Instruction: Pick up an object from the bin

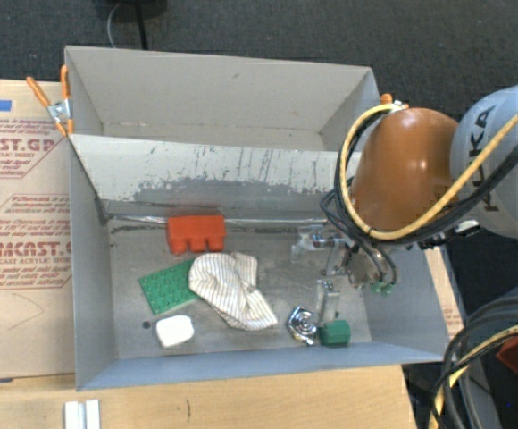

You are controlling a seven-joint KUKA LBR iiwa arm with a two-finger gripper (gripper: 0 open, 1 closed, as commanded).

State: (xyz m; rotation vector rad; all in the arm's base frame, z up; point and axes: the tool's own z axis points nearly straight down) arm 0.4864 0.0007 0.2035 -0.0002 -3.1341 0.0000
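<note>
My gripper (pixel 329 302) reaches down under the arm's orange cover into the bin's front right part. Its tip is just above a small green block (pixel 335 333) lying near the front wall. Beside the block on the left is a small shiny metal piece (pixel 301 324). Whether the gripper touches either one I cannot tell. A crumpled white striped cloth (pixel 232 290) lies a little to the left of them on the bin floor.
Further left are a flat green pad (pixel 164 288), partly under the cloth, and a small white lump (pixel 175 331) at the front. A red brick (pixel 196 232) stands at the foot of the back slope.
</note>
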